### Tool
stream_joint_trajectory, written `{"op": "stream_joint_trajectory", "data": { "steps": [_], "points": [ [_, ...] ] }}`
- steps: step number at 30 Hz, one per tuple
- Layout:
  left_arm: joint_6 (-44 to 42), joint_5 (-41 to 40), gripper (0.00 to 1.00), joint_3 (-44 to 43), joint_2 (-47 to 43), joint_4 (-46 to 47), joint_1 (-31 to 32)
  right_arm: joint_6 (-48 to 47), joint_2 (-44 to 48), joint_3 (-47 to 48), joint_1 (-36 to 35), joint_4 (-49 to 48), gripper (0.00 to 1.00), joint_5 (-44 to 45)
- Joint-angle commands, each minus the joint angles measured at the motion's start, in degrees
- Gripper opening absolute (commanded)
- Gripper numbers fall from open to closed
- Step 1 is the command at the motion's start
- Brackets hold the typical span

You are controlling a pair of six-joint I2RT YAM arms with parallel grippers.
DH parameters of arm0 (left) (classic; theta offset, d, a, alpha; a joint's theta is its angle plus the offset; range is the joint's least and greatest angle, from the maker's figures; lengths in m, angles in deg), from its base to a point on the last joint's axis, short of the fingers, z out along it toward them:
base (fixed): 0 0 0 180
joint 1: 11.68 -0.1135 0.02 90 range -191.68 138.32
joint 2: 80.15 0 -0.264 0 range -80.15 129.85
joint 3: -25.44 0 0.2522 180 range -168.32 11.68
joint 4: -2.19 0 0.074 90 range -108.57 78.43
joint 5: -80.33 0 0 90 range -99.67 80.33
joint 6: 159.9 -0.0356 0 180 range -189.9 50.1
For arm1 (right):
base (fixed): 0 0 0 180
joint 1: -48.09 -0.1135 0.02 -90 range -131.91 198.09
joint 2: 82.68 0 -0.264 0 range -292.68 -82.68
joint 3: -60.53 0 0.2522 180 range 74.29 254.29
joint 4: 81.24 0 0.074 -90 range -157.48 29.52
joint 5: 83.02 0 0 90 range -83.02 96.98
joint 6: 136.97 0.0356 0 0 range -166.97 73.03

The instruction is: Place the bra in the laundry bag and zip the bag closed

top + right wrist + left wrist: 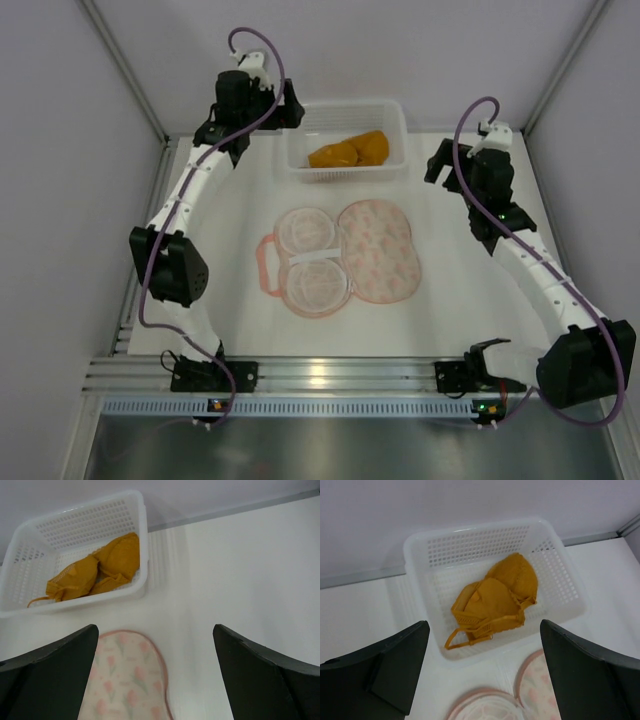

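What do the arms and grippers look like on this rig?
Matching pair. The left arm and right arm have white links and black joint housings, with a mauve cable looping along each. The left gripper and right gripper each have two broad, matte-black, wedge-shaped fingers; no markings visible.

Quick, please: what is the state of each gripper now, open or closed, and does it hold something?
Left gripper: open, holding nothing.
Right gripper: open, holding nothing.

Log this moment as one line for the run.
bra: in white basket, untouched | laundry bag: lying open, empty | left hand: open, empty, facing basket | right hand: open, empty
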Motion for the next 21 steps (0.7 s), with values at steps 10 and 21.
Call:
{"op": "stream_joint_trajectory", "data": {
  "steps": [10, 21],
  "points": [
    [-10.4, 3.1, 0.98, -27.7, 30.5, 6.0, 6.1, 1.4, 2.3, -0.2, 0.8, 0.8, 0.99, 1.5],
    [-14.1, 2.8, 0.98, -27.3, 39.4, 10.2, 8.9, 1.1, 0.7, 0.5, 0.8, 2.8, 1.0, 0.5]
  ]
}}
